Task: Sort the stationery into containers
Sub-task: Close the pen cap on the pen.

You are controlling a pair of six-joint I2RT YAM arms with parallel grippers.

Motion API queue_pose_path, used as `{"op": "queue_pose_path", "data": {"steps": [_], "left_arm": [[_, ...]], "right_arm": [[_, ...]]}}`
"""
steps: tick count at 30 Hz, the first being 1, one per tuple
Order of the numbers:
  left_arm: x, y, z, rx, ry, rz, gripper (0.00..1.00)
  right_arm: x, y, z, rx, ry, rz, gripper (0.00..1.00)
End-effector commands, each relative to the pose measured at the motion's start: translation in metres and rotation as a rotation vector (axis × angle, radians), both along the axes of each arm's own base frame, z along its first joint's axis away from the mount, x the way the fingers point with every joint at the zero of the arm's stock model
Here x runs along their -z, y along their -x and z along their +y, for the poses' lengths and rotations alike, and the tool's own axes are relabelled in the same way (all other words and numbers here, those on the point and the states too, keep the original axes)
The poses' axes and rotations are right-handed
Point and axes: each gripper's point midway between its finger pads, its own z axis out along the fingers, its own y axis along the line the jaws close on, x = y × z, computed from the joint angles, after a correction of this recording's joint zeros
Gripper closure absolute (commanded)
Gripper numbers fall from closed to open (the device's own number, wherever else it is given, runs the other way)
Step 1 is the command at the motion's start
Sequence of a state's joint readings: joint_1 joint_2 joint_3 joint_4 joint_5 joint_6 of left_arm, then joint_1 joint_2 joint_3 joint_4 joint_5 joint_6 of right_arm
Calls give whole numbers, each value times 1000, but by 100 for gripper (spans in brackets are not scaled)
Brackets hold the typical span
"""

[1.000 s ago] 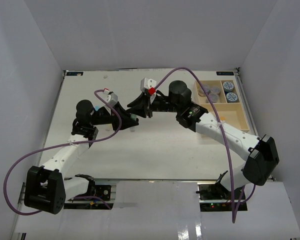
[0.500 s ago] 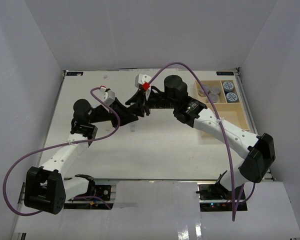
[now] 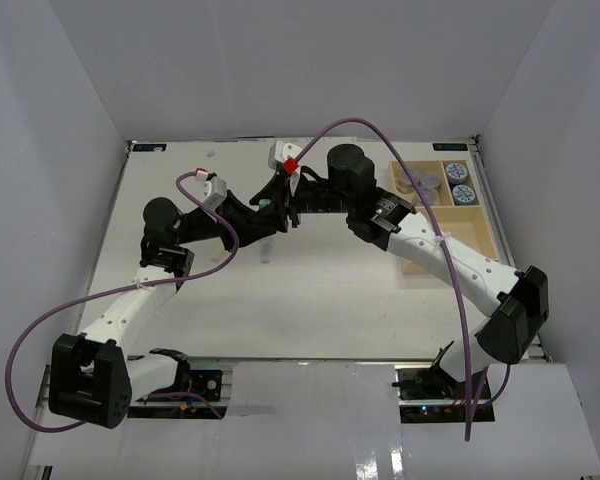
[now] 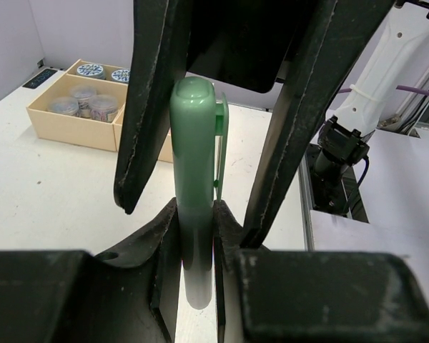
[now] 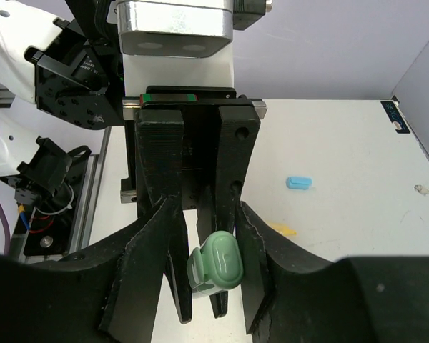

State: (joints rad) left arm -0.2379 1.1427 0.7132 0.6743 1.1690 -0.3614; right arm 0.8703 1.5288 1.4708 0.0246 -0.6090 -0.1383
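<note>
glossy green plastic marker (image 4: 191,214), matt wooden tray (image 4: 64,127)

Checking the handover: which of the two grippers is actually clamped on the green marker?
The left gripper: its fingers press the green marker on both sides. The right gripper flanks the marker's end with visible gaps.

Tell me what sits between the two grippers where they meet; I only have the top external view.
Observer: A green marker. The left gripper is shut on it.
Operator: Is the right gripper clamping it too?
Observer: No. The right gripper is open, its fingers straddling the marker, with a clear gap on the clip side.
Operator: Anything unsorted that I can't make out?
Observer: A small blue piece lies on the table, outside the tray.
</note>
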Motion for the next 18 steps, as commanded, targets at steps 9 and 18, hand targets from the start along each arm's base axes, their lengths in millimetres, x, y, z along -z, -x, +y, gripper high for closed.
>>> {"op": "queue_pose_path", "data": {"steps": [9,18], "left_arm": [[-26,12,0,46,45,-105,100],[-23,11,-1,57,45,-79,84]], "right_arm": [[22,13,-12,-25,35,69,62],[9,16,-19,-28,0,55,88]]}}
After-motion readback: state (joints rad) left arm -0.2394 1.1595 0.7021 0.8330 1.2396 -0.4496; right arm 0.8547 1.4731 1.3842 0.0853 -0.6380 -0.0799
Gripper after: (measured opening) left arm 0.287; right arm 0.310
